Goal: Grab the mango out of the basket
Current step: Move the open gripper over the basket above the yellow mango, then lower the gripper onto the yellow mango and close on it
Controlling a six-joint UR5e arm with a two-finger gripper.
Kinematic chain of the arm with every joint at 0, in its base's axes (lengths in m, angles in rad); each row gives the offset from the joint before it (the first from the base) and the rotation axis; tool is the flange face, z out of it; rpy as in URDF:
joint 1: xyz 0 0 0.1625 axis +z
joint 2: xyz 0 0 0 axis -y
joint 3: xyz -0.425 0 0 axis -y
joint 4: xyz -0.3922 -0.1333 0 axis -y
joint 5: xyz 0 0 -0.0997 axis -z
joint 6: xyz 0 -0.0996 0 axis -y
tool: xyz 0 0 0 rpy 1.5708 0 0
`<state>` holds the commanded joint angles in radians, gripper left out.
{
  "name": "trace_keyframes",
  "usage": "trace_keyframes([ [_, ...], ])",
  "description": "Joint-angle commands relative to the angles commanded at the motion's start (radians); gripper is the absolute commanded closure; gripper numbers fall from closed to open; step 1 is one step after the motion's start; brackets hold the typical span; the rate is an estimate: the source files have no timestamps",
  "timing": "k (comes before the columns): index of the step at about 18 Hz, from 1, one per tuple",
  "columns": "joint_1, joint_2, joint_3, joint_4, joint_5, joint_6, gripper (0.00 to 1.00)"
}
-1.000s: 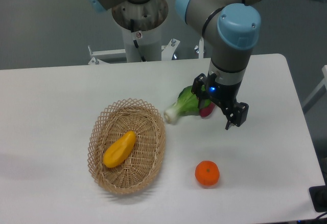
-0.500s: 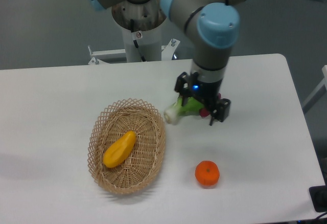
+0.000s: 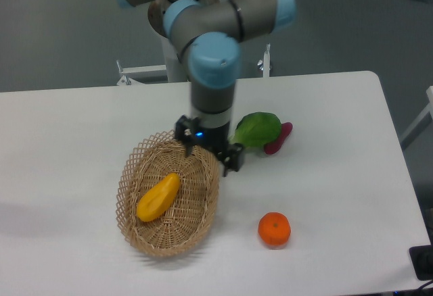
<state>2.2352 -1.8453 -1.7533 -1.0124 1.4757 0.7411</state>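
The mango, smooth and yellow-orange, lies tilted in the middle of the oval wicker basket on the white table. My gripper hangs above the basket's right rim, up and to the right of the mango and apart from it. Its two black fingers stand spread, one over the basket's inside and one outside the rim. It is open and holds nothing.
A green leafy vegetable with a red-purple piece beside it lies right of the gripper, partly hidden by the arm. A round orange sits at the front right of the basket. The robot's base stands at the table's back edge.
The arm has swung left from over the vegetable to the basket's right rim. The gripper stays open. The mango, basket and orange have not moved.
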Motion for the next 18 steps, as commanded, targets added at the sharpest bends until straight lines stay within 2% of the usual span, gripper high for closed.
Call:
trace_keyframes([
  [2, -0.029, -0.025, 0.002, 0.014, 0.000, -0.035, 0.00],
  [3, -0.069, -0.066, -0.002, 0.076, 0.005, -0.058, 0.00],
  [4, -0.080, -0.080, -0.002, 0.093, 0.009, -0.063, 0.00],
  [9, -0.117, -0.144, 0.000, 0.150, 0.060, -0.058, 0.00],
  [18, -0.138, -0.172, -0.002, 0.163, 0.081, -0.055, 0.00],
])
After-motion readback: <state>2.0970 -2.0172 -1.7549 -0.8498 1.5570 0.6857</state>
